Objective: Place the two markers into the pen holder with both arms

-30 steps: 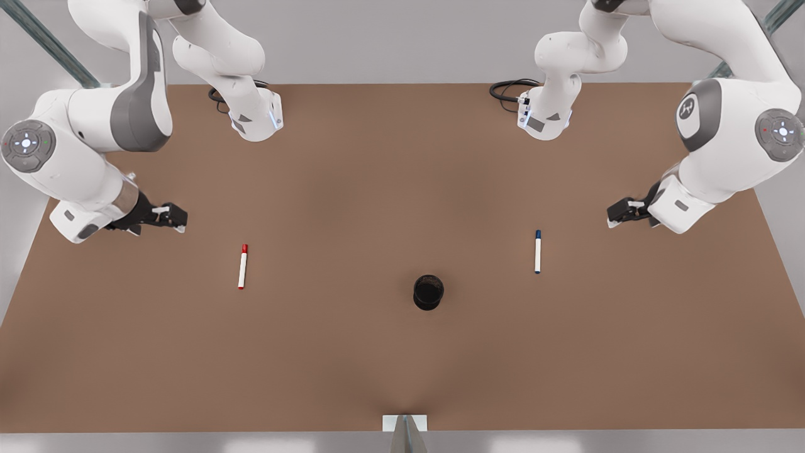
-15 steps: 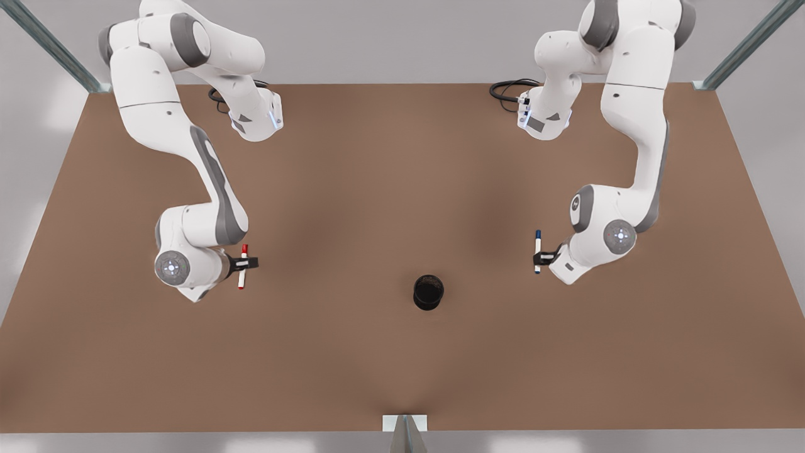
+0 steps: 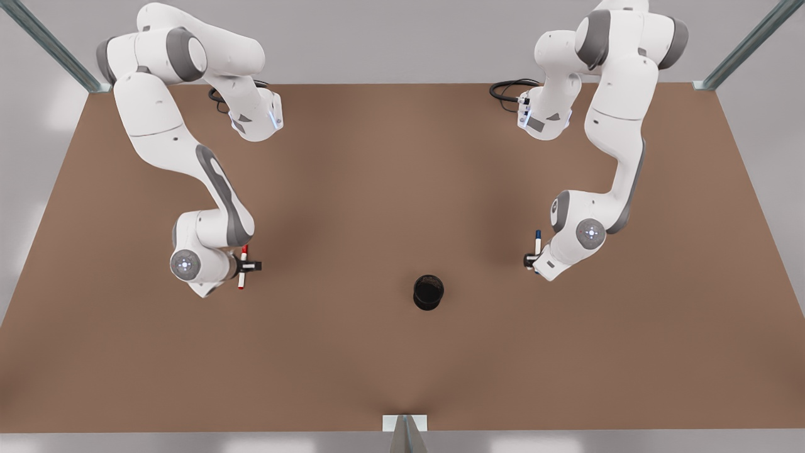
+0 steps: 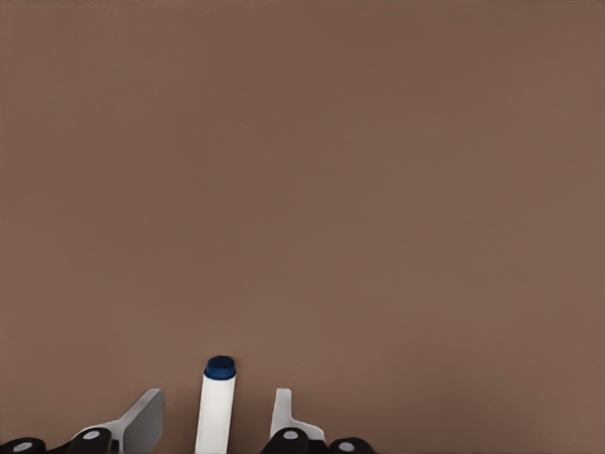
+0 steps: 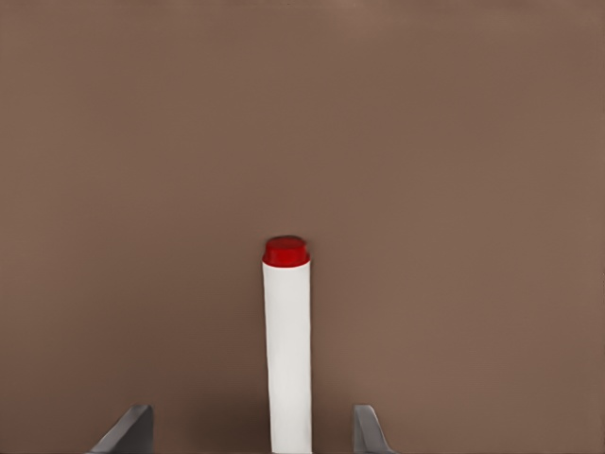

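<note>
Both markers lie between seemingly open end effector fingers [image 4: 142, 421].

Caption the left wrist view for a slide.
Left claw open astride the blue-capped marker lying on the brown table.

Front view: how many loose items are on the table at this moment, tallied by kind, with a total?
Markers: 2, the red-capped marker between the right gripper's open fingers, the blue-capped marker between the left gripper's open fingers.
Pen holders: 1, the black pen holder, standing apart from both.
Total: 3.
</note>
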Controlling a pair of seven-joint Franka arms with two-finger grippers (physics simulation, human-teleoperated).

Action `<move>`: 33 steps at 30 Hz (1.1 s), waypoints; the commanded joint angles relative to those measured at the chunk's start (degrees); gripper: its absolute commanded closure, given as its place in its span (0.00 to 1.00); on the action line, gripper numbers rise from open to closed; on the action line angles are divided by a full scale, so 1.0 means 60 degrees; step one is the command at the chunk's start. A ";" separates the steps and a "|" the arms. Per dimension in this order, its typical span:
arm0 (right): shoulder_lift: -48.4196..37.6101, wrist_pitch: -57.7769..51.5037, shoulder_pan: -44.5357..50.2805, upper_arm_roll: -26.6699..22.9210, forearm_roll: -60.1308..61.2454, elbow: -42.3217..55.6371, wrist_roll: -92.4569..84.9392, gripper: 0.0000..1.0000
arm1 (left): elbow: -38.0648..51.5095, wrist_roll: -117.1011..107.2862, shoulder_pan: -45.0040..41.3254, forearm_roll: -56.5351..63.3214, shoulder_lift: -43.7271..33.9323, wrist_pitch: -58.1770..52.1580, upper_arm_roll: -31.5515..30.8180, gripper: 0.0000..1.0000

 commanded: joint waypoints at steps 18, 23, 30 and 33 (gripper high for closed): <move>0.0385 0.1329 0.0041 -0.0025 -0.0538 0.0406 0.0178 0.70 | 0.0003 0.0041 0.0000 0.0213 0.0262 0.0680 0.0001 0.62; 0.0355 0.1329 0.0026 -0.0025 -0.0538 0.0406 0.0178 0.79 | 0.0003 0.0041 0.0000 0.0213 0.0262 0.0665 0.0015 0.68; 0.0121 0.1110 0.0115 0.0136 -0.0538 0.1239 0.0163 0.79 | 0.0003 0.0026 -0.0015 0.0213 0.0204 0.0636 0.0001 0.77; -0.0259 -0.0062 0.0070 0.1176 -0.0553 0.2896 0.0236 0.79 | 0.0003 -0.0018 0.0000 0.0213 0.0072 0.0563 0.0015 0.78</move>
